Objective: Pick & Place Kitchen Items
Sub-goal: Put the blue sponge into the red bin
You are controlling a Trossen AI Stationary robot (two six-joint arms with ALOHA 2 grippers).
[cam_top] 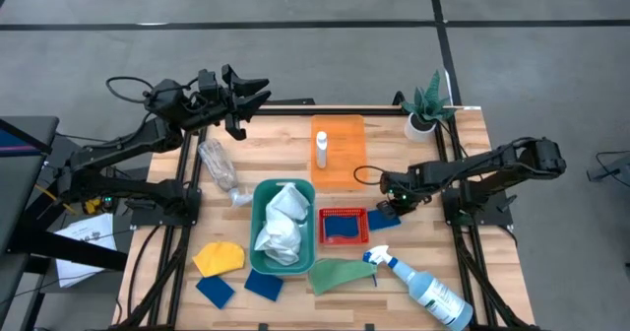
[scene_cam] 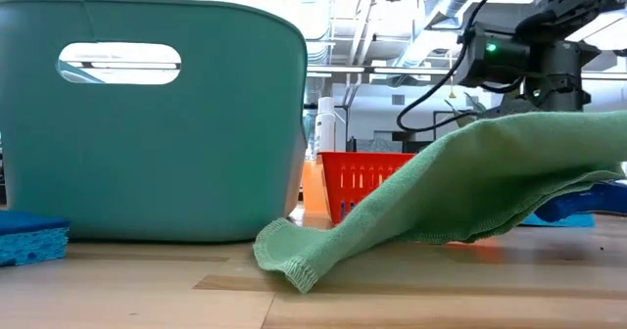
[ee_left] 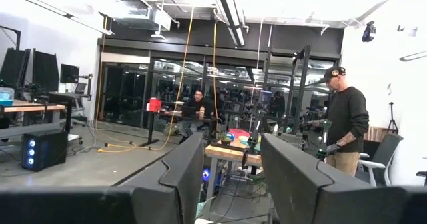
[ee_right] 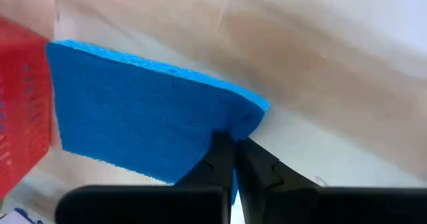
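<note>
High view: a light wooden table (cam_top: 433, 188) is framed by black rails and stands on a grey floor. At its middle a teal bin (cam_top: 262, 257) holds white cloths (cam_top: 281, 225), with a red basket (cam_top: 343, 226) just beside it and an orange board (cam_top: 345, 154) bearing a small white bottle (cam_top: 321, 150) further back. The right gripper (ee_right: 235, 146) is clenched on the edge of a blue sponge (ee_right: 133, 111) just beside the red basket. The left gripper (ee_left: 230, 174) is held above the table's far left corner, its fingers apart with nothing seen between them. A green cloth (scene_cam: 470, 187) is draped near the front edge, beside a spray bottle (cam_top: 425, 287). Beyond the table, desks, monitors and 2 persons are seen in a brightly lit workshop.
</note>
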